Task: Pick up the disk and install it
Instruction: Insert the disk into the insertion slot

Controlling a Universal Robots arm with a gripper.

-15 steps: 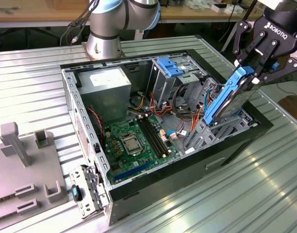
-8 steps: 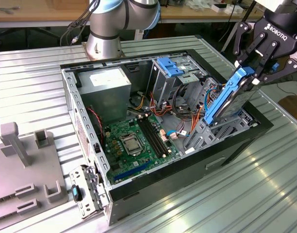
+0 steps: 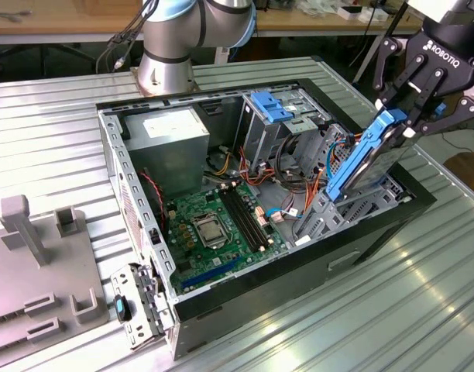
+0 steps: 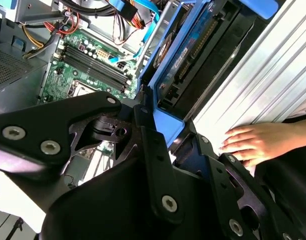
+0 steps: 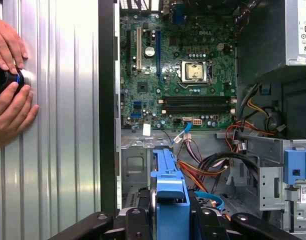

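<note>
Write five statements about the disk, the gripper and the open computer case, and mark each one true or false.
1. The computer case is open, with its motherboard exposed. True.
2. The gripper is shut on the disk. True.
3. The disk lies flat on the motherboard. False: it is held up, tilted on edge, above the case's end at the exterior view's right.
4. A cooler covers the processor socket. False: the socket is bare.
5. A person's hands rest on the ribbed table beside the case. True, as seen in the first wrist view.
</note>
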